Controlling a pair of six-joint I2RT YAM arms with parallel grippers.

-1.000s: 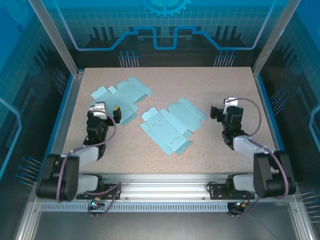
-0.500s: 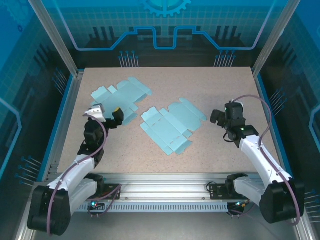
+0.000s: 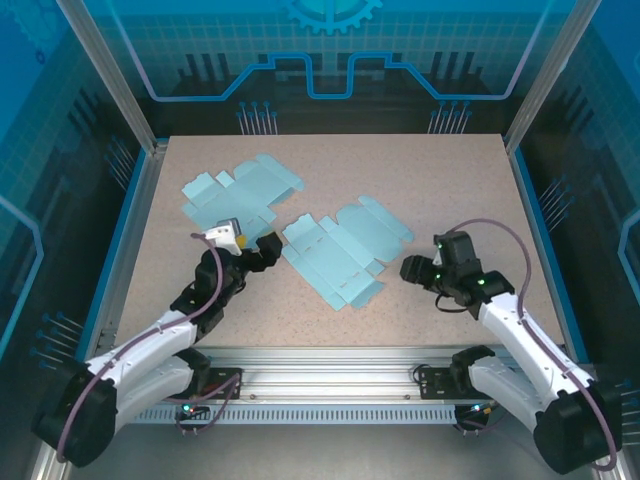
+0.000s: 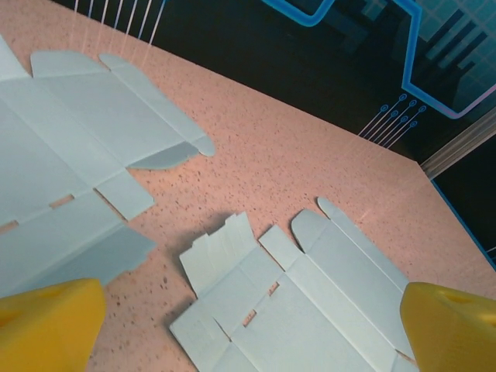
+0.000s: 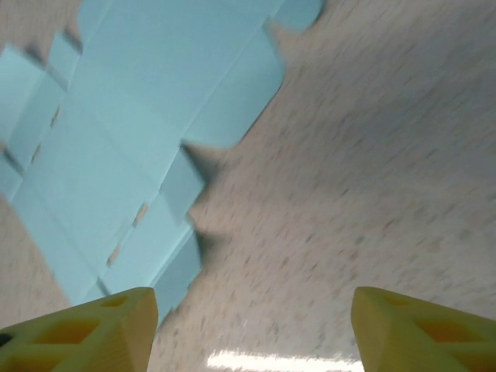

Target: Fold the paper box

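A flat, unfolded light-blue paper box blank (image 3: pixel 340 252) lies in the middle of the table; it also shows in the left wrist view as the blank (image 4: pixel 310 302) and in the right wrist view as the blank (image 5: pixel 132 132). My left gripper (image 3: pixel 262 250) hovers open just left of the blank, with yellow fingertips (image 4: pixel 50 322) wide apart and nothing between them. My right gripper (image 3: pixel 412 270) is open just right of the blank, its yellow fingertips (image 5: pixel 422 325) spread over bare table.
A second flat blue blank (image 3: pixel 240 192) lies at the back left, seen also as the sheet (image 4: pixel 70 178) in the left wrist view. The speckled tabletop (image 3: pixel 440 180) is bordered by blue rails and aluminium frame posts (image 3: pixel 535 95).
Both arms have drawn back and inward. The left gripper moved right toward the middle blank, and the right gripper moved left and nearer to it. The blanks have not moved.
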